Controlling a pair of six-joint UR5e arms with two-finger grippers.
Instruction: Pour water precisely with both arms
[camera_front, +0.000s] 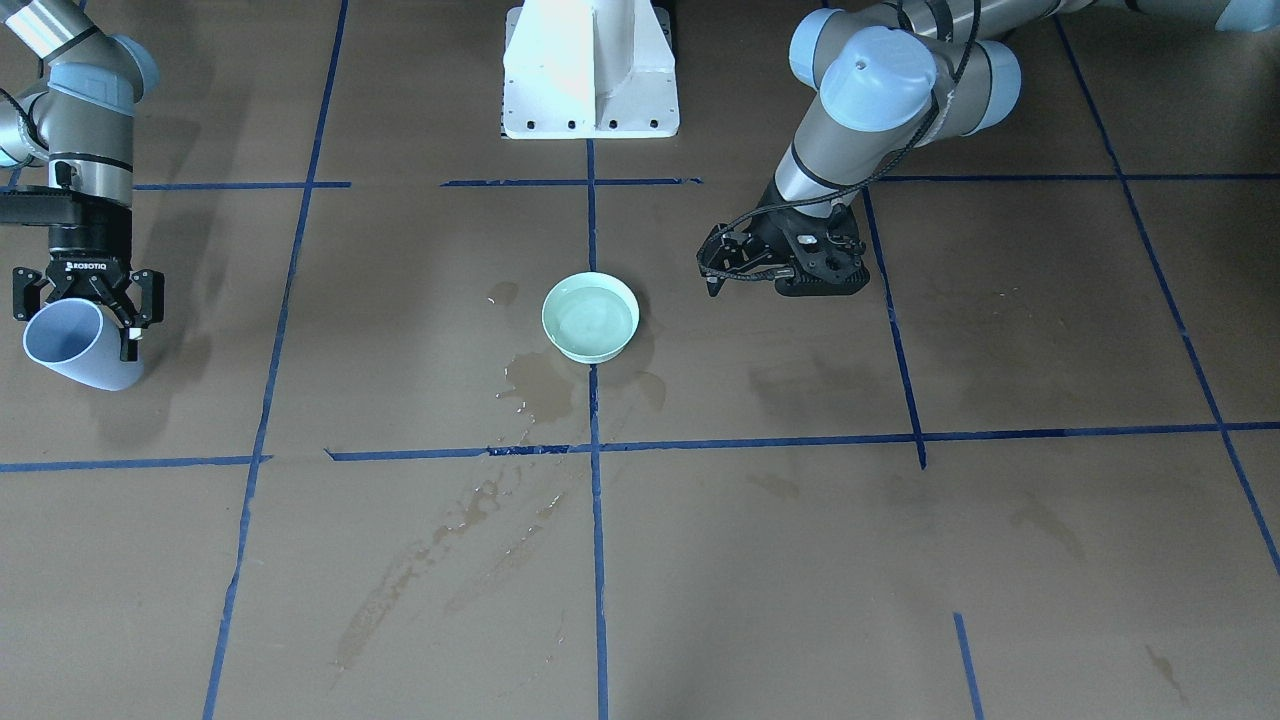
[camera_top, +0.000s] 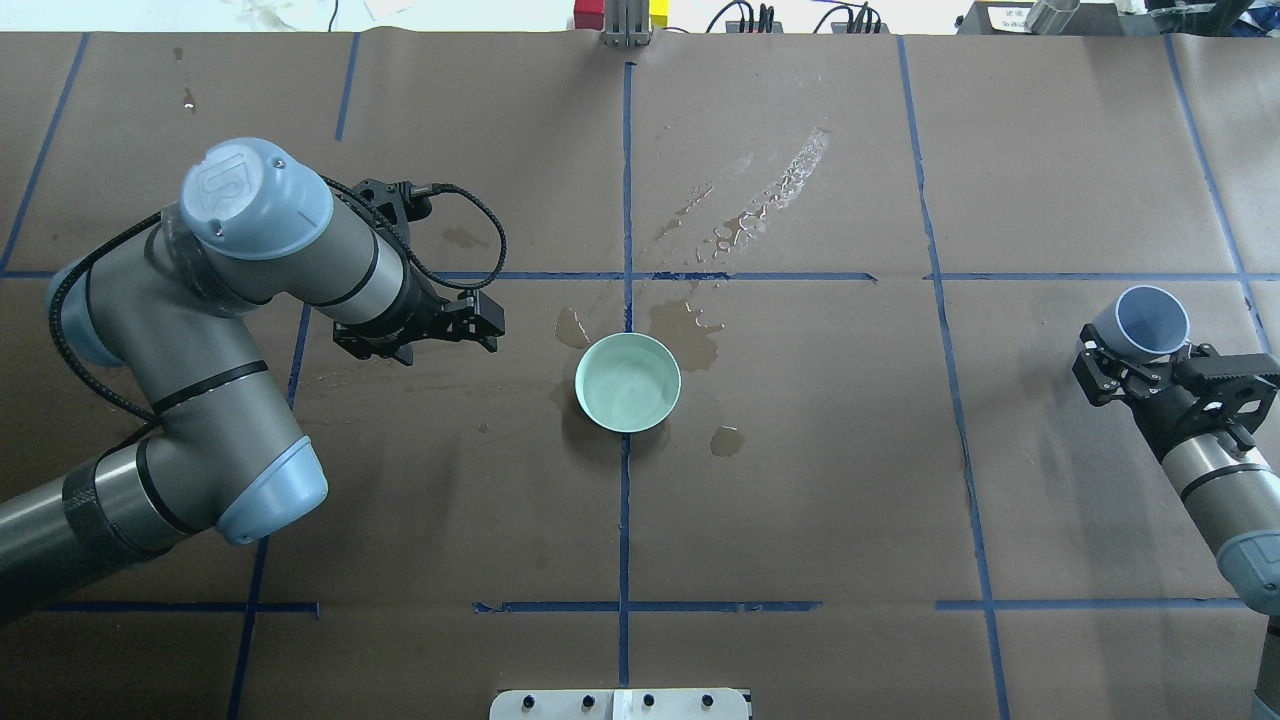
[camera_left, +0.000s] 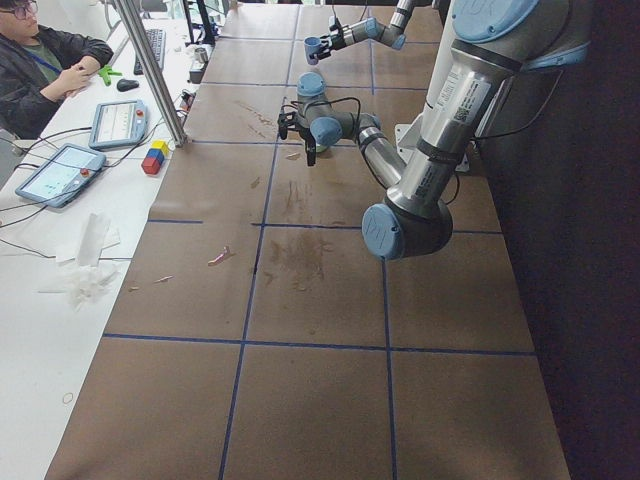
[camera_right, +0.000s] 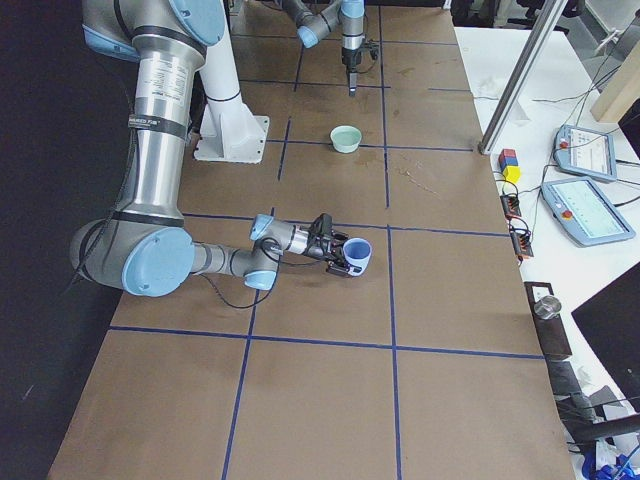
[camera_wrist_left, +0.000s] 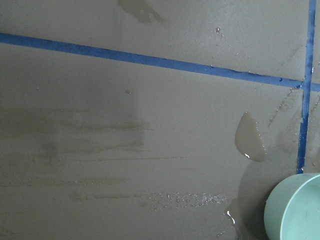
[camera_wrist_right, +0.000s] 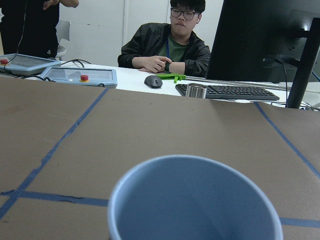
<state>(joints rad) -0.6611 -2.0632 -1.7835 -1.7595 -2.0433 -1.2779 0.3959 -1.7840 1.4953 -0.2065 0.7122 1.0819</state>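
Observation:
A pale green bowl (camera_top: 628, 382) stands at the table's middle with a little clear water (camera_front: 590, 318) in it. My left gripper (camera_top: 492, 325) hovers low just left of the bowl, open and empty, its fingers pointing down; the left wrist view catches only the bowl's rim (camera_wrist_left: 295, 210). My right gripper (camera_top: 1150, 352) is far off at the table's right end, shut on a light blue cup (camera_top: 1152, 320). The cup is about upright, its mouth facing up, and it looks empty in the right wrist view (camera_wrist_right: 195, 200).
Dark wet stains (camera_top: 685, 330) and a streak of droplets (camera_top: 765, 195) lie around and beyond the bowl. Blue tape lines grid the brown table cover. The white pedestal (camera_front: 590, 70) stands at the robot side. A seated person (camera_wrist_right: 170, 47), tablets and a keyboard are past the far edge.

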